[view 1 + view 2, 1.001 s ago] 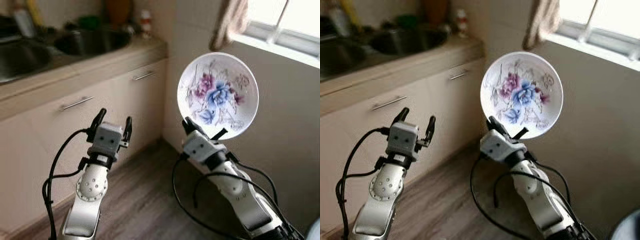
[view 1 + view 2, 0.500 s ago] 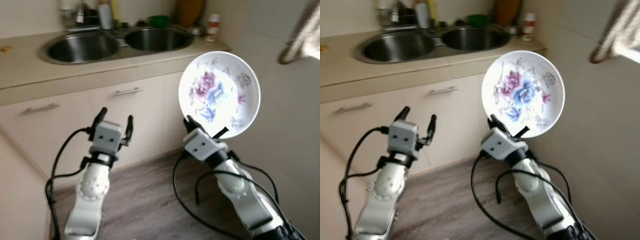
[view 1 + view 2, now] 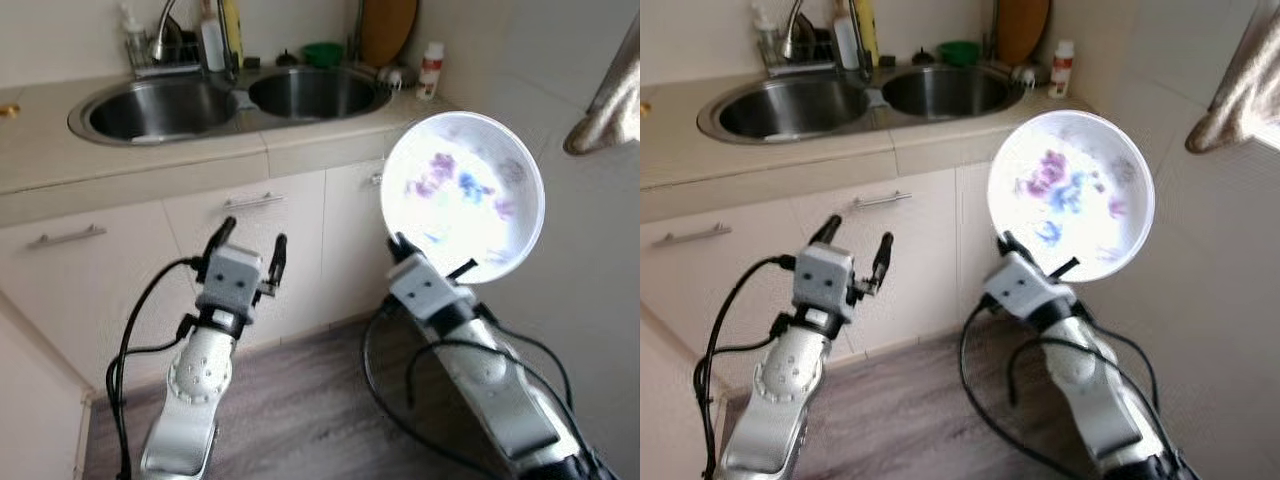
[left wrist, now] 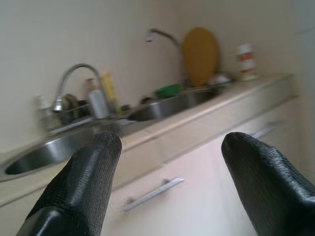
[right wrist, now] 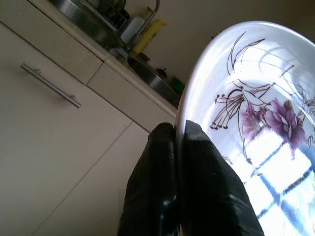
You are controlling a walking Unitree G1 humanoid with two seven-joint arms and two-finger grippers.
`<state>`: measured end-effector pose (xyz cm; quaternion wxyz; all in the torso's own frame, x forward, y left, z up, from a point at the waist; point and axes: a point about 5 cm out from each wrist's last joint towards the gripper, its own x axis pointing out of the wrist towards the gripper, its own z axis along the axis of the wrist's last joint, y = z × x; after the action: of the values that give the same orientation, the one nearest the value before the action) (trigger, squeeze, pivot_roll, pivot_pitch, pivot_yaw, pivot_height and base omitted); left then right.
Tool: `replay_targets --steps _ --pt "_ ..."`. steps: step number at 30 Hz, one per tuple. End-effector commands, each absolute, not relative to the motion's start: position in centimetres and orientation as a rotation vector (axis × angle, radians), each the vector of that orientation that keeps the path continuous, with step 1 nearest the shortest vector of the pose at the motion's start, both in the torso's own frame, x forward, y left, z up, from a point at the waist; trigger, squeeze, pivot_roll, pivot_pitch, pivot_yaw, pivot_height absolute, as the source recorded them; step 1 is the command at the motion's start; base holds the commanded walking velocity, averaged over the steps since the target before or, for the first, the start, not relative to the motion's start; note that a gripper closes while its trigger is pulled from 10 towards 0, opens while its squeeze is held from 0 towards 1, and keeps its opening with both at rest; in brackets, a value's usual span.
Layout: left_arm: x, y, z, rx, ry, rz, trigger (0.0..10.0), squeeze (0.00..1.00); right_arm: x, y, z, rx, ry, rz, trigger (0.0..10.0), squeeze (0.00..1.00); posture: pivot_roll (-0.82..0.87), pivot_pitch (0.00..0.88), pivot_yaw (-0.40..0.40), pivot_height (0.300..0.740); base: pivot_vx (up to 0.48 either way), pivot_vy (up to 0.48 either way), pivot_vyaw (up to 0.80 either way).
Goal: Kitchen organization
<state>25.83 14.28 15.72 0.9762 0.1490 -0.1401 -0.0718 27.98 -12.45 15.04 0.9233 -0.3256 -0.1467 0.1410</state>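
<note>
A white bowl painted with purple and blue flowers (image 3: 463, 195) stands on edge in the air, its inside facing me and washed out by glare. My right gripper (image 3: 432, 264) is shut on its lower rim; the wrist view has the two black fingers (image 5: 197, 172) pinching the bowl (image 5: 256, 118) rim from both sides. My left gripper (image 3: 250, 245) is raised in front of the cabinet doors, open and holding nothing. Its fingers (image 4: 83, 182) frame the sink in the wrist view.
A double steel sink (image 3: 160, 105) sits in a beige counter (image 3: 60, 170) with bottles, a green bowl (image 3: 323, 50) and a wooden board (image 3: 388, 30) behind. Cabinet doors with bar handles (image 3: 255, 200) stand below. A cloth (image 3: 605, 110) hangs at the right. Wood floor (image 3: 300, 420) lies below.
The camera has swung left and the whole scene has shifted, so the sink and counter now lie ahead. Both arms keep their pose; glare now washes out the bowl's pattern.
</note>
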Motion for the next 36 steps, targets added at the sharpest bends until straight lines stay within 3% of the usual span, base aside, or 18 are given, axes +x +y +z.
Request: replay_targets --steps 1,7,14,36 --pt "25.9 14.5 15.9 0.302 -0.287 -0.144 10.0 0.0 28.0 -11.4 15.8 -0.667 -0.347 0.316 10.0 0.0 0.05 0.0 -0.048 0.74 0.48 0.0 0.0" --pt "25.9 14.4 15.9 0.302 -0.287 -0.144 10.0 0.0 27.8 -11.0 15.8 -0.729 -0.362 0.342 10.0 0.0 0.05 0.0 -0.048 0.74 0.48 0.0 0.8" --pt "25.9 14.3 15.9 0.301 -0.287 -0.146 10.0 0.0 28.0 -11.2 16.0 -0.657 -0.357 0.327 10.0 0.0 0.05 0.0 -0.049 0.74 0.48 0.0 0.76" --pt "25.9 14.3 15.9 0.3 -0.293 -0.141 10.0 0.0 28.4 -11.6 16.9 -0.624 -0.37 0.292 10.0 0.0 0.05 0.0 -0.048 0.74 0.48 0.0 0.0"
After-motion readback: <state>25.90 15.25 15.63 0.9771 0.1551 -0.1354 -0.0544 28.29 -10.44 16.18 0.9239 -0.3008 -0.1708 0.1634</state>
